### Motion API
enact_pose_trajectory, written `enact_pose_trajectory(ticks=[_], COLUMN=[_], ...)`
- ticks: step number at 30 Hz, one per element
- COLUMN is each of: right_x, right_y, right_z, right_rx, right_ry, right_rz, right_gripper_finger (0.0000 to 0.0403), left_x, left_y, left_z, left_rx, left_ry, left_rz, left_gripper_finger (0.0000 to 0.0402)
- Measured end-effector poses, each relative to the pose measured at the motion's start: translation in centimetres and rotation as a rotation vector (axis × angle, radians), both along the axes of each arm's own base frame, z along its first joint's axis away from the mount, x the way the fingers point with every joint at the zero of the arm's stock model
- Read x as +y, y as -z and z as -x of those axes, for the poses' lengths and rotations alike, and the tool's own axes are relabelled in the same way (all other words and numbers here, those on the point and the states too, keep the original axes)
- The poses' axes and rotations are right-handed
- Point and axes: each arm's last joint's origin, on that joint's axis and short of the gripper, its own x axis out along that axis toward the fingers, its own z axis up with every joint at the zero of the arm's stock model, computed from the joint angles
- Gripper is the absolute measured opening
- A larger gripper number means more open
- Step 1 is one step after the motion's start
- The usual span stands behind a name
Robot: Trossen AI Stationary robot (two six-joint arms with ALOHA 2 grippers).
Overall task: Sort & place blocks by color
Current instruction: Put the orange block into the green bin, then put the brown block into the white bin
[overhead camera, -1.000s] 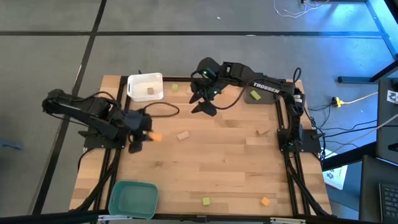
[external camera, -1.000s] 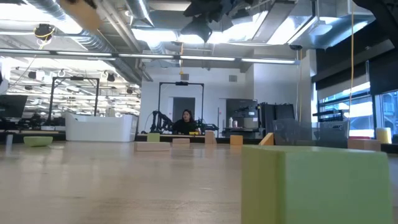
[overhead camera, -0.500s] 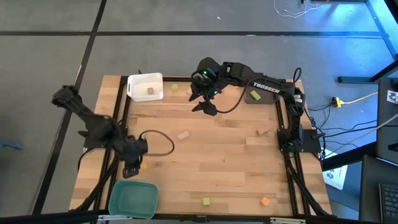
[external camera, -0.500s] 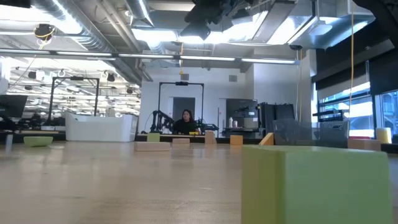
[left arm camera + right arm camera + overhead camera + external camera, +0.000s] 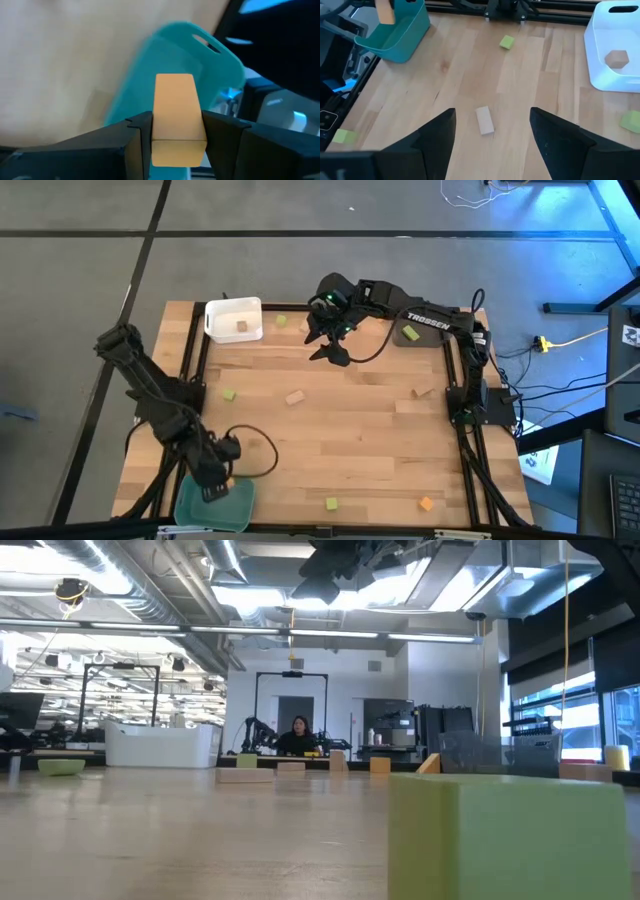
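My left gripper (image 5: 214, 486) hangs over the teal tray (image 5: 213, 502) at the near left corner, shut on an orange block (image 5: 175, 117). That block also shows above the tray in the right wrist view (image 5: 385, 11). My right gripper (image 5: 335, 348) waits open above the table's far middle. A tan block (image 5: 484, 120) lies on the wood below its fingers, untouched. Loose blocks lie flat on the table: green (image 5: 229, 394), tan (image 5: 294, 397), tan (image 5: 425, 392), green (image 5: 331, 504), orange (image 5: 427, 503). One tan block (image 5: 241, 326) rests in the white tray (image 5: 233, 308). My left gripper pinches the orange block by two opposite sides (image 5: 155, 135) between its two fingers (image 5: 135, 145). The fingers slant steeply down from above. The block is lifted clear and stands out past the fingertips over the teal tray's inside (image 5: 170, 55).
A green block (image 5: 281, 321) lies right of the white tray and another (image 5: 410, 333) rests on a grey tray at the far right. A big green block (image 5: 510, 835) fills the low view's foreground. A cable loops beside my left arm (image 5: 262, 452). Black frame rails run along both sides.
My left gripper has swung from the table's left middle toward the near left corner and sunk. It has rolled at the wrist, carrying the orange block until it hangs over the teal tray. A green block it had covered now shows.
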Motion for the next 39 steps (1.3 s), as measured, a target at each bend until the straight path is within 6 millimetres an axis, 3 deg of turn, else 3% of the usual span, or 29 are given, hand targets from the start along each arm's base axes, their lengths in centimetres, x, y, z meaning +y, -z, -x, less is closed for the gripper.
enact_pose_trajectory(ticks=[13,21,30,34,39], right_x=[0.1,0.1,0.1,0.2,0.2], right_y=[0.2,0.2,0.2,0.4,0.6], right_z=[0.2,0.2,0.2,0.5,0.7], right_rx=[0.028,0.028,0.032,0.054,0.054], right_ry=[-0.009,-0.009,-0.009,-0.041,-0.085], right_rz=[-0.020,-0.020,-0.021,0.001,0.043], right_gripper_finger=[0.0255,0.0255,0.0255,0.0255,0.0255], left_x=[-4.1,-4.7,-4.5,-3.9,-1.7], left_y=[3.8,5.1,5.0,3.9,1.6], left_z=[-1.0,-1.5,-1.4,-1.0,0.1], left_rx=[0.045,0.063,0.074,0.046,-0.025], left_ry=[0.026,0.026,0.001,-0.032,-0.158], left_rz=[-0.016,-0.041,-0.053,-0.045,-0.100], left_gripper_finger=[0.0114,0.0156,0.0163,0.0164,0.0164])
